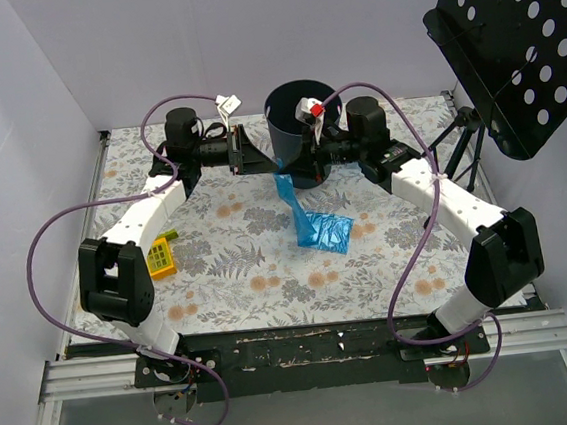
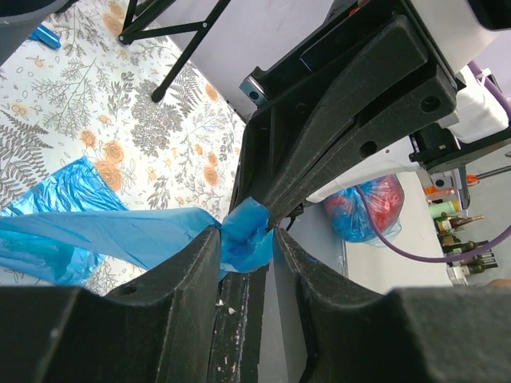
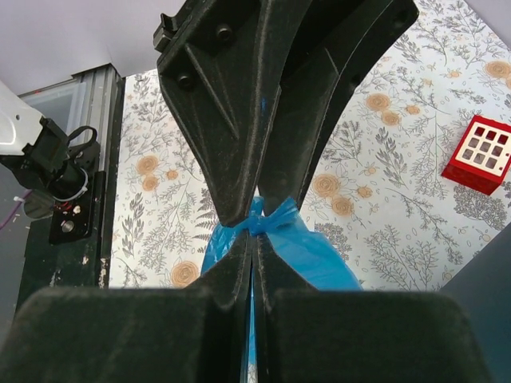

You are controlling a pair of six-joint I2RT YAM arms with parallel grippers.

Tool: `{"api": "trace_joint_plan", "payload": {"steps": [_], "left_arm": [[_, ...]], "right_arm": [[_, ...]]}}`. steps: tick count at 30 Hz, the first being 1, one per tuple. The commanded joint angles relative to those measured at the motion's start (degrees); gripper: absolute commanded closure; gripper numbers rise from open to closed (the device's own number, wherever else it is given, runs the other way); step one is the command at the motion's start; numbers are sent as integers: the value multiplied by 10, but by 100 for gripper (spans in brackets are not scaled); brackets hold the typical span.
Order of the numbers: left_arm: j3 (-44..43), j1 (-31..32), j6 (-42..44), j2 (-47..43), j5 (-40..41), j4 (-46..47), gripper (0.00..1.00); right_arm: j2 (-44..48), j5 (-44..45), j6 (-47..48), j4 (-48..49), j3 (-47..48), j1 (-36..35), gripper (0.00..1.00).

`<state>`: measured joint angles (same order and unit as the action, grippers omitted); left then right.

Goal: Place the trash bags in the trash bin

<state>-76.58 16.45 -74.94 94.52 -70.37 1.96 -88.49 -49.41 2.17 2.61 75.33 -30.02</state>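
Observation:
A bright-blue trash bag point(image 1: 320, 231) hangs from both grippers just in front of the trash bin point(image 1: 303, 120). Its lower end lies spread on the floral table. My left gripper point(image 1: 267, 164) and right gripper point(image 1: 294, 166) meet tip to tip at the bag's bunched top. In the left wrist view my left gripper point(image 2: 243, 239) has the blue bunch point(image 2: 243, 231) wedged between its tips, and the bag trails left point(image 2: 96, 235). In the right wrist view my right gripper point(image 3: 255, 239) is pinched tight on the bag point(image 3: 307, 247), with the left gripper's fingers right above.
A black perforated music stand point(image 1: 518, 39) stands at the back right, its tripod legs on the table. A yellow block point(image 1: 160, 256) lies at the left by the left arm. A red-and-white tile point(image 3: 483, 152) lies on the table near the bin's wall point(image 3: 479, 311).

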Motion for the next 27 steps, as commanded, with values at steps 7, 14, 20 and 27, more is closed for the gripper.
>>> {"api": "trace_joint_plan", "payload": {"steps": [7,14,20,27], "left_arm": [[-29,7,-1,2,-15,15,100],[-30,-4,15,-11,5,-16,100],[-4,-13,26,-33,4,-32,100],[9,-3,12,-39,-13,4,60]], "right_arm": [[9,-2,27,-3,25,-7,99],[30,3,49,-25,19,-6,99],[54,16,55,-41,-8,-1,99],[54,17,53,-39,-10,-1,99]]}}
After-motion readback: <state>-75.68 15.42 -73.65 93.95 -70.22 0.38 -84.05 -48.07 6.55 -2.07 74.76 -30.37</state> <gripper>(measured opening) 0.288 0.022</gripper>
